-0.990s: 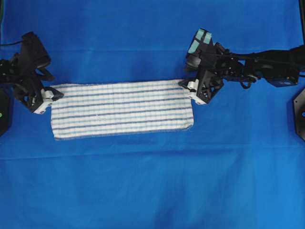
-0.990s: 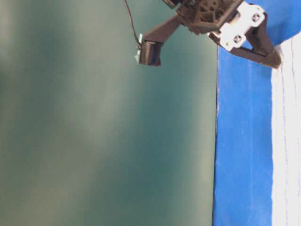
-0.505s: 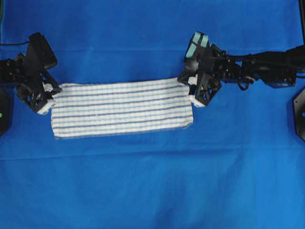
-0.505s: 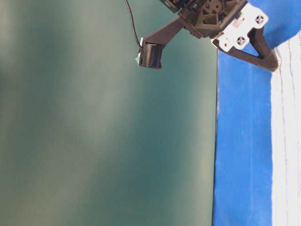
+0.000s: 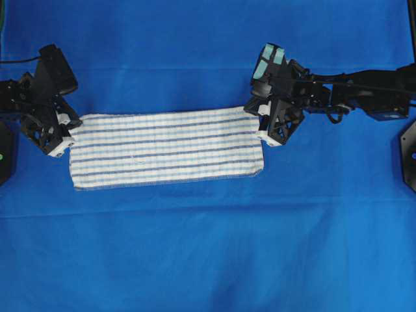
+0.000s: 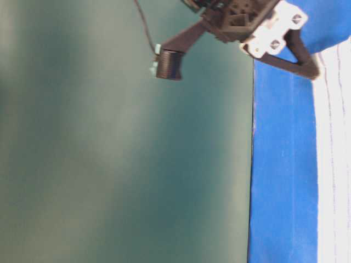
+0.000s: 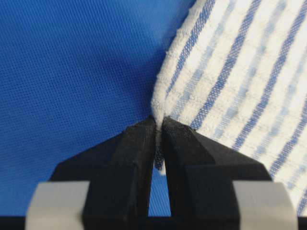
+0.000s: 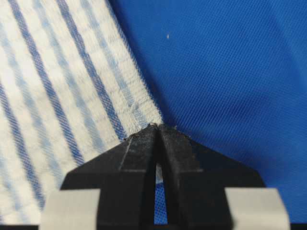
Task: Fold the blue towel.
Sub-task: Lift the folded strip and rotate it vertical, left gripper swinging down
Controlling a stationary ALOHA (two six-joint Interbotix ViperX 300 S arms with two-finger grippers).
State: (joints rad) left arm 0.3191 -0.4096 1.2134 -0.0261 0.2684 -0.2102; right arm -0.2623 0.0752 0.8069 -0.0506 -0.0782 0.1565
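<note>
The towel (image 5: 166, 150) lies flat as a long strip on the blue sheet (image 5: 208, 247) that covers the bench, nearer the far edge than the near one and a little left of the middle, its stripes running lengthwise. In the overhead view the left gripper (image 5: 67, 133) sits at the towel's far left corner and the right gripper (image 5: 261, 123) at its far right corner, but from above the black bodies hide the fingertips, so the grip itself cannot be read there.

The wrist views settle it. In the left wrist view the left gripper (image 7: 158, 127) has its fingers (image 7: 134, 153) pressed nearly together with the towel (image 7: 240, 81) corner pinched between them; the cloth bunches into a small raised ridge just above the tips. In the right wrist view the right gripper (image 8: 157, 128) likewise has its fingers (image 8: 139, 153) closed on the towel (image 8: 57, 96) corner, with only a thin slit left between them. Both views cut off most of the towel.

The table-level view appears turned on its side and is mostly filled by a blurred green backdrop (image 6: 120, 153). Only a strip of sheet (image 6: 282, 175) and a sliver of towel (image 6: 333, 164) show along its right edge. One gripper is cut off at the top, its tip at the towel's corner; which arm it is cannot be told from that view alone.
</note>
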